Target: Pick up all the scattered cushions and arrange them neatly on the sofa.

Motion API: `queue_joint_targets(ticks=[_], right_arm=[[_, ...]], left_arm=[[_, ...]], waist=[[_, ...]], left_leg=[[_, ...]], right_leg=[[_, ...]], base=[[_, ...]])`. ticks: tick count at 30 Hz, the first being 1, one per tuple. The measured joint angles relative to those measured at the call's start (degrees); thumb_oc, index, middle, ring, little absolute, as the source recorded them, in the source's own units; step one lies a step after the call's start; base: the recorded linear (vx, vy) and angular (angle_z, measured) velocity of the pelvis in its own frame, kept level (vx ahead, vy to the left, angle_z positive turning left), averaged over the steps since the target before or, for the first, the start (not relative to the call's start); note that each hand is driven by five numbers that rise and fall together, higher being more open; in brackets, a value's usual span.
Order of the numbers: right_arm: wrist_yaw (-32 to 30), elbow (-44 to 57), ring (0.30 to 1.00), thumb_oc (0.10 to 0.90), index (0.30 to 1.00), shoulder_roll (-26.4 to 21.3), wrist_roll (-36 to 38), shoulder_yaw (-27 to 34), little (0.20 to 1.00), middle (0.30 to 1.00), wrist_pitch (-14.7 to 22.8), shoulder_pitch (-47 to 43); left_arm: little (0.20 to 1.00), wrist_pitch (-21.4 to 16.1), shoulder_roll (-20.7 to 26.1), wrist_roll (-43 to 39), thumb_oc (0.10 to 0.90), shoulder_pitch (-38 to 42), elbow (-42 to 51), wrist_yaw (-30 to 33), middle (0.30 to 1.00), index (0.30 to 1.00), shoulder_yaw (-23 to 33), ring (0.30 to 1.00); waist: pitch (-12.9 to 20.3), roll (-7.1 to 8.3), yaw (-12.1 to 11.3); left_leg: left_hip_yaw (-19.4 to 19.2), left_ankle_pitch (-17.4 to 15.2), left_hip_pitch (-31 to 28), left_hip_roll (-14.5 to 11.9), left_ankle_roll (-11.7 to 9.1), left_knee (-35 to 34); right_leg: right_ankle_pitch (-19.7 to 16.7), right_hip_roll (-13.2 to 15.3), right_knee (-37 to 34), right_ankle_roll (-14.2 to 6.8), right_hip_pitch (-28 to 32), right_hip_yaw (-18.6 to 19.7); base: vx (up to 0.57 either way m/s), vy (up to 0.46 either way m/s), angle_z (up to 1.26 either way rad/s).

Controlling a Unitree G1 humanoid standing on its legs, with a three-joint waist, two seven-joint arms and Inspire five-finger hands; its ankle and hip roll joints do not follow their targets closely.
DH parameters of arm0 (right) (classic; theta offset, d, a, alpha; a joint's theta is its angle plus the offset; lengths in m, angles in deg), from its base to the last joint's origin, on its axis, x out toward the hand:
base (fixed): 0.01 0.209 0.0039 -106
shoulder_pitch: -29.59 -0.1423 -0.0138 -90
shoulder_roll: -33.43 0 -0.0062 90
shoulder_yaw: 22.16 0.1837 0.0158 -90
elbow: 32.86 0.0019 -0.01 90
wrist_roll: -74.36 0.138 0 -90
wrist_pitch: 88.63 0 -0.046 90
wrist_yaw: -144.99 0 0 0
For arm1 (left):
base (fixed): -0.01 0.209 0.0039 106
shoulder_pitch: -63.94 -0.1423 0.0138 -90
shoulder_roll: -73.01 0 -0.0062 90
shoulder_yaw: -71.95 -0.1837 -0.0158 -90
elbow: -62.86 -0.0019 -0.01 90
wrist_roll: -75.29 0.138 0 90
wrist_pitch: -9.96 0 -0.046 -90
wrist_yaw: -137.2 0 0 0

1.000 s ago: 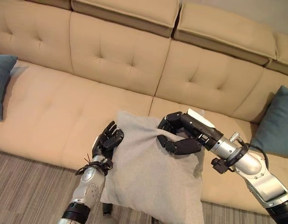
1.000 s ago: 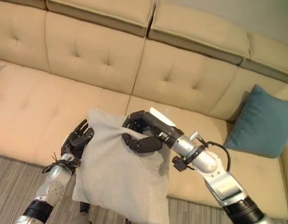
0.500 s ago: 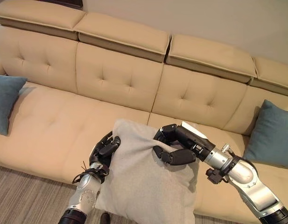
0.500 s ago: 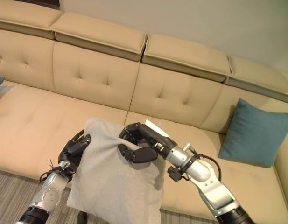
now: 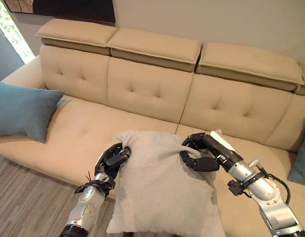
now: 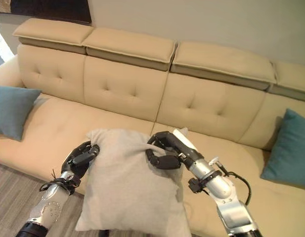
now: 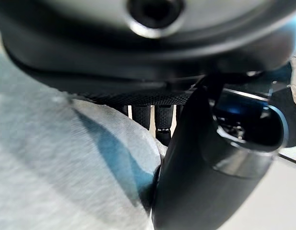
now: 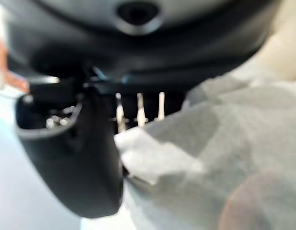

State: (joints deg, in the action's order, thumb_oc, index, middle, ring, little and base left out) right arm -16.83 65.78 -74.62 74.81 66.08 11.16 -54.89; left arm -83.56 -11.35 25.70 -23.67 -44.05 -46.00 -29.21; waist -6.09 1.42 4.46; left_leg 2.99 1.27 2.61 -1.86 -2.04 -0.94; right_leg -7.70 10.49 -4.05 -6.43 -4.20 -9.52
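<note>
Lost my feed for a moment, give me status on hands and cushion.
Left hand and right hand both shut on the grey cushion, held up before the sofa. Teal cushions at both ends. Middle seat free.

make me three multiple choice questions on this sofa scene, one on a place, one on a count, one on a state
1. Where is the grey cushion?
A. held up in front of the sofa seat
B. flat on the floor
C. on a headrest

2. How many blue cushions sit on the sofa?
A. none
B. two
C. four

3. How is the right robot hand?
A. open in the air
B. pinching the grey cushion
C. resting on a blue cushion

Answers: 1 A, both robot hands (left) grip its upper corners; 2 B, one blue cushion at the left end, the other far right; 3 B, fingers curl round the cloth.
</note>
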Motion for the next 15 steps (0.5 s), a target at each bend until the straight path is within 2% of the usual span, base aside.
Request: queue_joint_targets(ticks=[1,3,5,7,8,9,10,12,13,15], right_arm=[[-0.2,-0.5,0.300,0.400,0.300,0.3,-0.3,0.2,0.300,0.300,0.0,0.3],[-0.2,-1.2,0.300,0.400,0.300,0.8,-1.5,0.2,0.300,0.300,-0.2,1.2],[-0.3,-1.2,0.300,0.400,0.300,1.4,-1.8,0.2,0.300,0.300,-0.5,1.2],[-0.4,-1.1,0.300,0.400,0.300,1.3,-1.8,0.0,0.300,0.300,-0.5,1.3],[-0.4,-1.0,0.300,0.400,0.300,1.1,-1.9,-0.1,0.300,0.300,-0.4,1.0],[-0.5,-0.9,0.300,0.400,0.300,1.4,-1.9,-0.1,0.300,0.300,-0.2,1.0],[-0.5,-0.8,0.300,0.400,0.300,1.4,-2.3,-0.2,0.300,0.300,0.0,1.0],[-0.8,-0.8,0.300,0.400,0.300,1.4,-3.4,-0.6,0.300,0.300,0.2,0.9],[-1.1,-1.0,0.300,0.400,0.300,1.4,-4.2,-0.8,0.300,0.300,0.2,1.0],[-1.3,-2.7,0.300,0.400,0.300,1.3,-5.0,-1.1,0.300,0.300,0.1,0.7]], left_arm=[[0.300,0.0,-0.1,0.6,0.400,0.0,0.2,0.0,0.300,0.300,0.1,0.300],[0.300,0.1,0.1,2.6,0.400,0.3,0.3,-0.2,0.300,0.300,0.1,0.300],[0.300,0.1,0.3,3.1,0.400,0.4,0.3,-0.2,0.300,0.300,0.2,0.300],[0.300,0.4,0.8,4.4,0.400,0.3,0.3,-0.2,0.300,0.300,0.2,0.300],[0.300,0.3,0.2,5.0,0.400,0.3,0.3,-0.2,0.300,0.300,0.4,0.300],[0.300,0.3,0.8,5.2,0.400,0.3,0.4,-0.3,0.300,0.300,0.5,0.300],[0.300,0.3,1.4,5.3,0.400,0.4,0.7,-0.3,0.300,0.300,0.5,0.300],[0.300,0.3,2.4,6.0,0.400,0.4,1.6,-0.3,0.300,0.300,0.5,0.300],[0.300,0.4,3.0,6.8,0.400,0.4,1.9,-0.3,0.300,0.300,0.2,0.300],[0.300,1.0,2.5,8.1,0.400,0.6,1.9,-0.3,0.300,0.300,0.0,0.300]], waist=[[-0.4,-0.43,0.5],[-1.7,-0.49,1.5],[-4.2,-1.26,1.3],[-5.0,-1.20,1.7],[-5.6,-1.11,1.7],[-5.7,-1.28,1.7],[-5.7,-1.10,1.9],[-5.4,0.00,1.2],[-5.2,0.32,1.3],[-5.4,-0.84,1.4]], left_leg=[[0.1,-0.5,0.8,0.1,0.6,1.0],[0.3,-1.7,0.1,2.4,2.1,2.6],[-0.9,-3.6,0.1,2.0,3.1,5.2],[-0.7,-4.2,-1.1,2.5,3.8,5.6],[-0.1,-4.3,-2.6,2.6,4.9,5.0],[-0.1,-3.5,-3.1,2.2,4.2,4.5],[0.2,-3.3,-3.1,2.0,4.1,4.1],[0.1,-3.4,-3.3,2.5,4.0,3.6],[0.4,-3.8,-3.0,3.1,3.4,4.0],[0.5,-4.3,-3.2,2.4,2.5,4.3]], right_leg=[[0.5,0.7,2.0,-0.3,-0.4,-0.5],[1.5,2.6,6.5,-1.0,-1.2,-1.2],[1.3,3.3,12.0,-0.5,-2.7,-1.7],[1.0,4.5,15.7,-0.1,-3.2,-2.4],[3.7,4.4,21.6,-0.2,-5.9,-2.5],[5.8,3.4,23.0,0.4,-6.7,-2.6],[7.3,2.1,22.6,1.1,-6.8,-3.0],[7.3,0.1,18.9,1.5,-6.6,-5.3],[6.8,-0.6,16.1,2.4,-5.0,-5.5],[6.9,-1.6,14.2,2.9,-3.6,-5.3]], base=[[0.03,0.265,0.25],[0.05,0.271,0.14],[0.08,0.089,-0.15],[0.15,0.070,-0.04],[0.09,-0.004,-0.02],[0.11,-0.038,0.05],[0.15,-0.086,0.15],[0.20,-0.134,0.10],[0.20,-0.178,0.14],[0.24,-0.244,0.12]])
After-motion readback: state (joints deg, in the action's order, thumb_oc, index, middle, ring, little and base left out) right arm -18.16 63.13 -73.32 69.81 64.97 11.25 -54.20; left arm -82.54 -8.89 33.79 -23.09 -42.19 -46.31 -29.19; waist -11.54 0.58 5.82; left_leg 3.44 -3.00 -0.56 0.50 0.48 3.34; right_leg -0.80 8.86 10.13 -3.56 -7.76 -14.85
